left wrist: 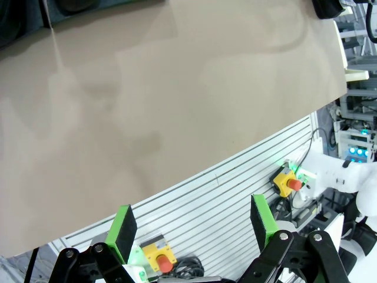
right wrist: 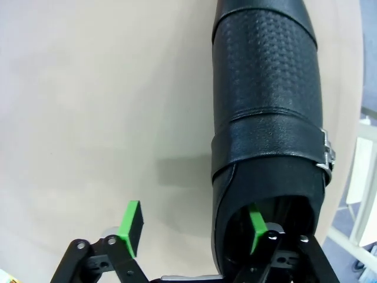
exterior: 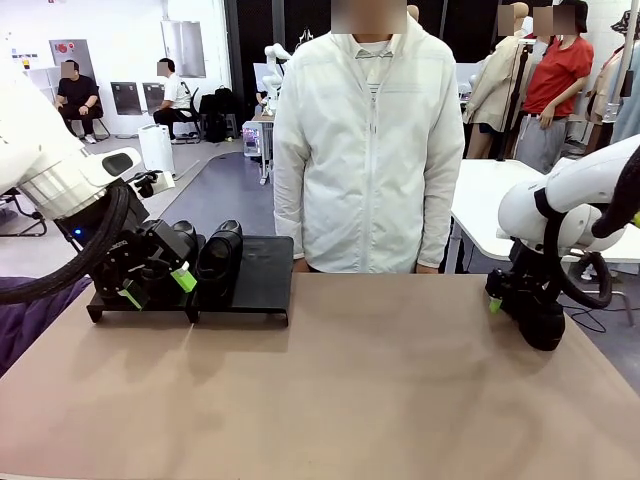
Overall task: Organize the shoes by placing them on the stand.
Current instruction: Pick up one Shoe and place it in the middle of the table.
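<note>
Two black glossy shoes stand on the low black stand (exterior: 262,272). One shoe (exterior: 220,258) is in plain sight and the other (exterior: 182,236) is half hidden behind my left gripper (exterior: 157,287). That gripper hangs open in front of the stand with nothing between its green pads (left wrist: 125,233). At the table's right edge lies another shoe (right wrist: 268,100), seen as a dark shape (exterior: 545,330) under my right arm. My right gripper (right wrist: 194,229) is open astride that shoe's side wall. One pad is inside the shoe's opening and the other pad (right wrist: 131,227) is outside over the table.
A person in a white jacket (exterior: 365,150) stands at the far edge, arms down. The tan table (exterior: 350,390) is bare across the middle and front. The stand's right end carries nothing. A white table (exterior: 490,190) stands behind on the right.
</note>
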{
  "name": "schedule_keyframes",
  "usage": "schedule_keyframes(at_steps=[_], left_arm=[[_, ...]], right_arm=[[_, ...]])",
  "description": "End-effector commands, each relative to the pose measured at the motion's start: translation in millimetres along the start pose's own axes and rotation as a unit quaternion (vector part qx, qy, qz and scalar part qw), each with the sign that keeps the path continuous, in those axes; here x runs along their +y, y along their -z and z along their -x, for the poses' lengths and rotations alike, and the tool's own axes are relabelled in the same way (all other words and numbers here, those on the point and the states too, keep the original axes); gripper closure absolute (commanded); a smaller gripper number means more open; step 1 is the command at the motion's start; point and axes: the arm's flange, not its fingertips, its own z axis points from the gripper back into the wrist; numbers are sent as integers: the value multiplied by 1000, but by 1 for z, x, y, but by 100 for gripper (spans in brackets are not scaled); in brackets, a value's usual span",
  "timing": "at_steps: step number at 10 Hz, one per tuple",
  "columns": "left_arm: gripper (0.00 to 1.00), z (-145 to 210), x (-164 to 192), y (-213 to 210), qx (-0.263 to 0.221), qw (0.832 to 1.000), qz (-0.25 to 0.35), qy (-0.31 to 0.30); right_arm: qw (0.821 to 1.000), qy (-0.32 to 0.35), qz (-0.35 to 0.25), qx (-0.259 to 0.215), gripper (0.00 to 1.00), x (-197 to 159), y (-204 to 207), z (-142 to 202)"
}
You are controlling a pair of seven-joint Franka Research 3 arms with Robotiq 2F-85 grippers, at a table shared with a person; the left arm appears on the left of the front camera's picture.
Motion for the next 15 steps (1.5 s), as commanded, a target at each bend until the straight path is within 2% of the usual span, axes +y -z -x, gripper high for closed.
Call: schedule_keyframes(at_steps=[1,6,10,12,13,14,15], left_arm=[[0,1,0,-2,1,1000,-4,-3],[0,1,0,-2,1,1000,-4,-3],[0,1,0,-2,1,1000,-4,-3],[0,1,0,-2,1,1000,-4,-3],[0,1,0,-2,1,1000,-4,-3],[0,1,0,-2,1,1000,-4,-3],[0,1,0,-2,1,1000,-4,-3]], right_arm=[[1000,-10,-17,-8,100,-4,-6,-5],[999,-5,-19,-29,100,-9,-8,-5],[997,2,-35,-63,100,-18,-35,9],[995,41,-59,-67,100,-6,-95,50],[994,46,-87,-46,100,5,-131,88],[994,56,-76,-45,100,14,-156,130],[995,22,-83,-49,100,23,-173,179]])
